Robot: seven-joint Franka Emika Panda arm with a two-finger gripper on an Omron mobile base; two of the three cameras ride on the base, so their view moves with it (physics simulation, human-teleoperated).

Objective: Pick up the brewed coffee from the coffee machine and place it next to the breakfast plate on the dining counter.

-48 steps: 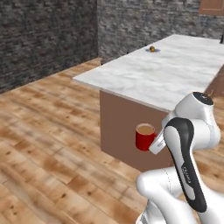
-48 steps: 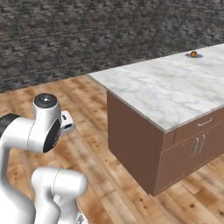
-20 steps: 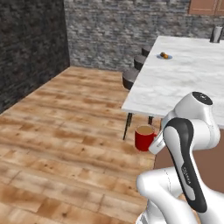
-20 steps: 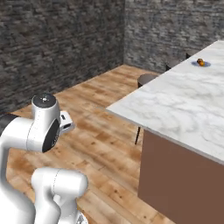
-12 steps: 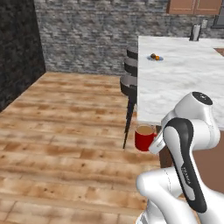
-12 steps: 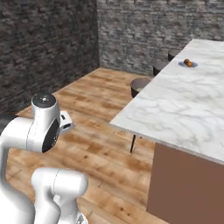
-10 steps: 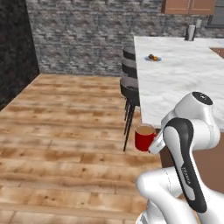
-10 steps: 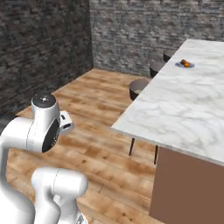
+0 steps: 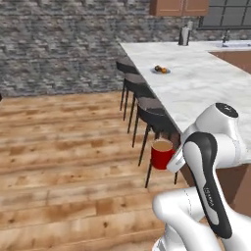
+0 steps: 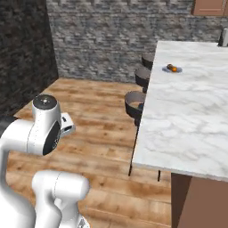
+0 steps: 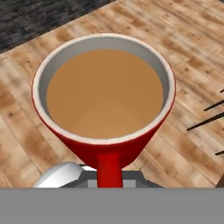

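Observation:
The brewed coffee point(image 9: 161, 154) is a red mug full of light brown liquid, hanging in the air beside my forearm, above the wood floor. In the hand view the mug point(image 11: 105, 100) is close up, and my gripper point(image 11: 109, 175) is shut on its handle at the bottom. The breakfast plate point(image 9: 161, 69) with a pastry and an orange fruit lies far ahead on the dining counter point(image 9: 211, 88), near its left edge. From the right base view the plate point(image 10: 172, 68) sits at the far end of the counter point(image 10: 191, 116). The coffee machine is out of view.
Black stools point(image 9: 151, 109) stand in a row along the counter's left side, right in front of the mug. A grey canister point(image 9: 185, 36) stands at the counter's far end. Open wood floor point(image 9: 63, 147) lies to the left, with a stone wall point(image 10: 111, 35) behind.
The whole scene has swung round as the base drove: the counter and stools now run along the right and lie closer. The mug stays held in the same spot by the arm.

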